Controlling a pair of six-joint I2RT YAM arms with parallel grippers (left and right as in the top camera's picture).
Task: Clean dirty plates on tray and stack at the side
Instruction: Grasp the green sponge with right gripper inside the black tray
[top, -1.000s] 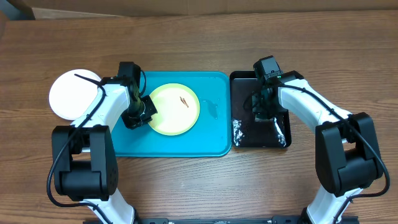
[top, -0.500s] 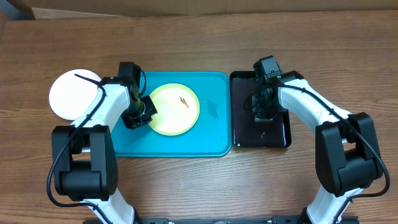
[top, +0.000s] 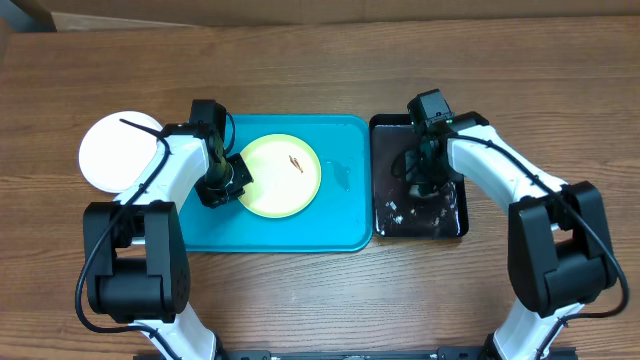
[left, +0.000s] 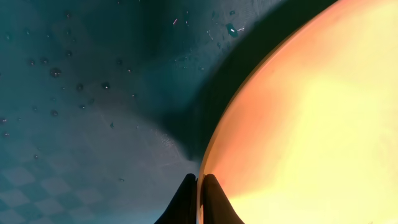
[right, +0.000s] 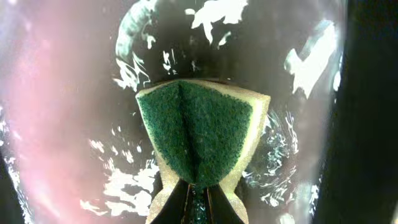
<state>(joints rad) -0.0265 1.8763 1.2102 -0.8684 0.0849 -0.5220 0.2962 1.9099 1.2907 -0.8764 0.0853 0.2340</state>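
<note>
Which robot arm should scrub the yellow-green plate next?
Right, probably. The right gripper is shut on the green-and-yellow sponge over the wet glossy black tray. The left gripper pinches the rim of the round pale yellow-green plate on the turquoise plastic tray, so it looks set to steady it.

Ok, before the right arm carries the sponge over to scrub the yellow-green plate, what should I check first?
1. Plate hold: left gripper pinches the yellow-green plate at its rim: ok.
2. Sponge hold: right gripper is shut on the sponge, green scrub side showing: ok.
3. Plate is over the turquoise tray: ok.
4. Dirt found: dark streak near the plate's middle: ok.
5. Sponge wet enough: cannot tell; the black tray below it glistens.
6. Stacking spot: white plate on the table, nothing on top: ok.
</note>
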